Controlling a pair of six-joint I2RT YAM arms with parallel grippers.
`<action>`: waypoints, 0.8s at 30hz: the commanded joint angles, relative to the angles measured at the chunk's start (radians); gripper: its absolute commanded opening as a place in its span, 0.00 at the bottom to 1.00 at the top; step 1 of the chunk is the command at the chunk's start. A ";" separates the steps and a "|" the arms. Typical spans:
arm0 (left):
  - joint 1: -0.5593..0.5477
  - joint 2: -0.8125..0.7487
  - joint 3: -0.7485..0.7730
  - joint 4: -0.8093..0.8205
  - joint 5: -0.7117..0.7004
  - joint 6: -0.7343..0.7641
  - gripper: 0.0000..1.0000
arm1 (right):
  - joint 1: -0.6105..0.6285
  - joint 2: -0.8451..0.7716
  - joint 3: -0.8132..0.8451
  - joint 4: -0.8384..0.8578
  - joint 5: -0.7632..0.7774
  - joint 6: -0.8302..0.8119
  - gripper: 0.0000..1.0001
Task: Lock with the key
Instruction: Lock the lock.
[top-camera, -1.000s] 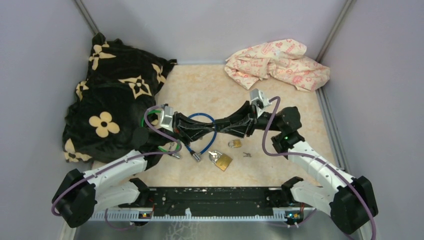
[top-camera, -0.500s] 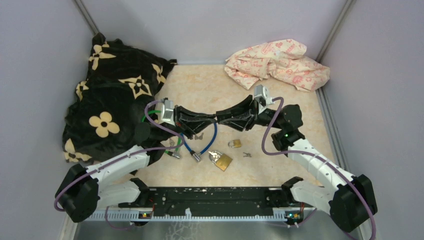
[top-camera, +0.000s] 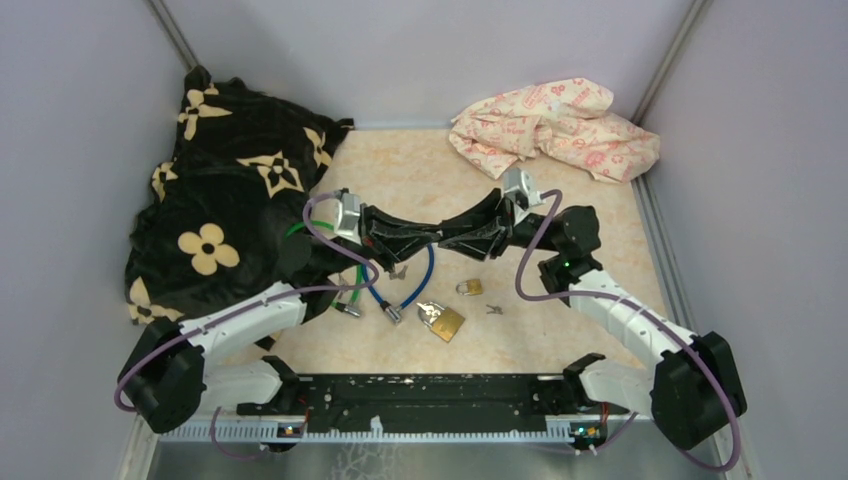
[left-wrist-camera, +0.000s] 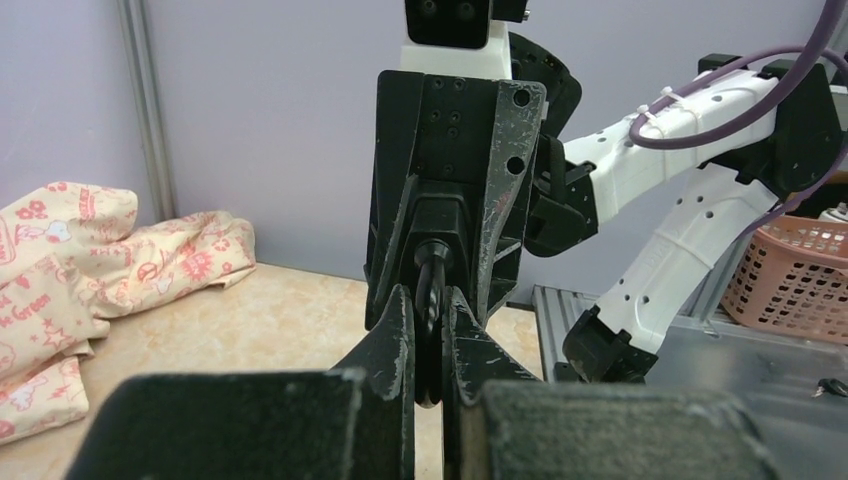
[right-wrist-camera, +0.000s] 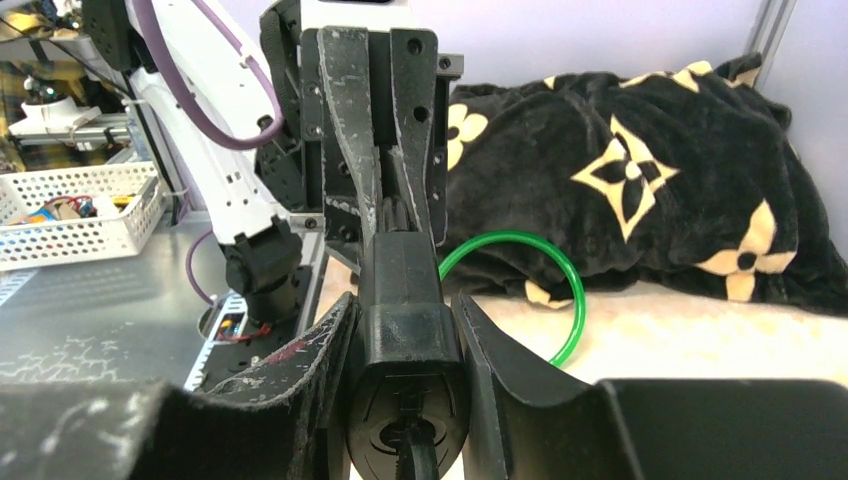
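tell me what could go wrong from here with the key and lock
1. The left gripper pinches the black lock by its thin shackle; turning could let it slip or twist out.
2. The right gripper holds the black lock body nose to nose with the left; slight misalignment could jam the fingers together.
3. The blue cable lies on the table near the brass padlock and could drag it.

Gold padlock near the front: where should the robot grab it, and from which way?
Probably the brass body of the gold padlock, coming straight down from above. It lies flat on the table, tilted, with its shackle pointing left, so the jaws could close across the body's two straight side edges.
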 joint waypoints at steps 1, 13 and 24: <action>-0.137 0.121 0.099 -0.147 0.141 -0.075 0.00 | 0.125 0.045 0.090 -0.063 -0.100 -0.017 0.00; -0.165 0.211 0.177 -0.138 0.214 -0.083 0.00 | 0.134 0.081 0.205 -0.438 -0.170 -0.271 0.00; -0.131 0.241 0.272 -0.331 0.326 0.021 0.00 | 0.146 0.133 0.390 -1.012 -0.201 -0.665 0.00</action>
